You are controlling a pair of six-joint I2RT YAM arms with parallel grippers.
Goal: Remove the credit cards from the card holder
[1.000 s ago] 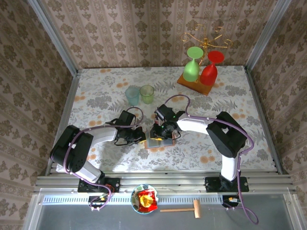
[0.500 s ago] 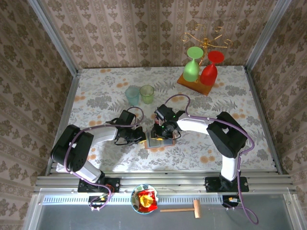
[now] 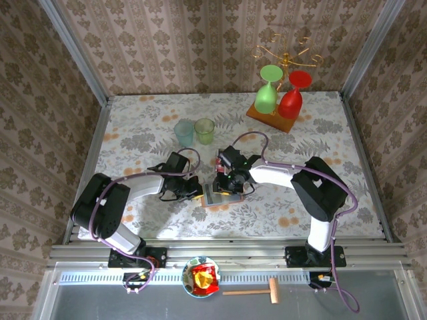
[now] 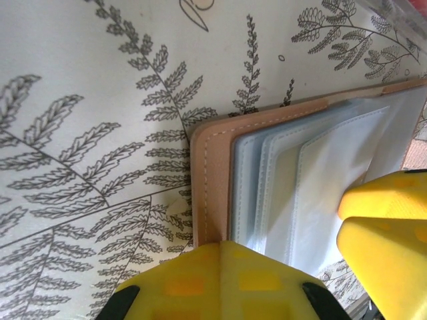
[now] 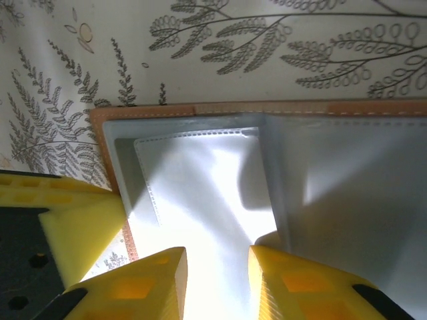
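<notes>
staged robot cell, wallpaper panels [image 3: 200, 40], aluminium frame [image 3: 227, 253], floral tabletop [image 3: 133, 127]

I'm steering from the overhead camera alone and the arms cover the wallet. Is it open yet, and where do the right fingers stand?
Observer: In the right wrist view, the tan leather folding card holder lies open with its grey-blue inside facing up.
Operator: And the right fingers?
Observer: The right gripper has its yellow fingers apart, over a pale clear pocket.
Operator: What about the left side?
Observer: In the left wrist view, the left gripper is shut at the holder's tan stitched edge. I cannot tell whether it pinches it.
</notes>
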